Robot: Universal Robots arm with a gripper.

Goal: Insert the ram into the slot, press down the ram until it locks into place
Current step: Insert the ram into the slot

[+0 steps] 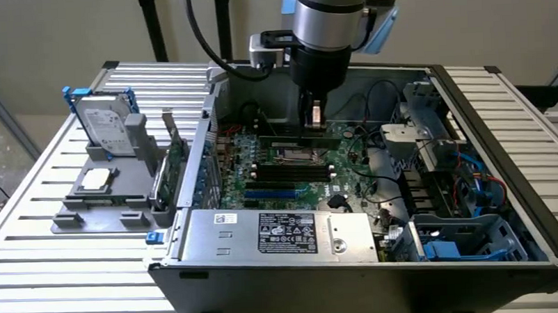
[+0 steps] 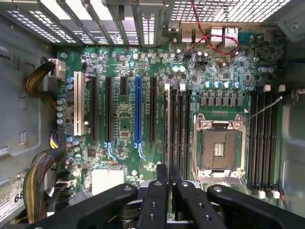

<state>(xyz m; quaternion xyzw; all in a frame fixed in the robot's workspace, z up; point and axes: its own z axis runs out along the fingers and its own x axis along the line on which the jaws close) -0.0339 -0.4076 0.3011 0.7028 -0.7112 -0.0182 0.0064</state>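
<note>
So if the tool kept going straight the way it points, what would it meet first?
Likely the black memory slot on the motherboard, through the ram it holds; depth is unclear.

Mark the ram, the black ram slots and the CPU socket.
ram point(image 1: 288, 139), exterior view, green face of the stick.
black ram slots point(image 2: 181, 124), wrist view, mid-length of one socket in the bank.
CPU socket point(image 2: 220, 149), wrist view, centre of the open socket.

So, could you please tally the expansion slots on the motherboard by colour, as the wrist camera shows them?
White expansion slot: 1
Blue expansion slot: 1
Black expansion slots: 4
Total: 6
</note>
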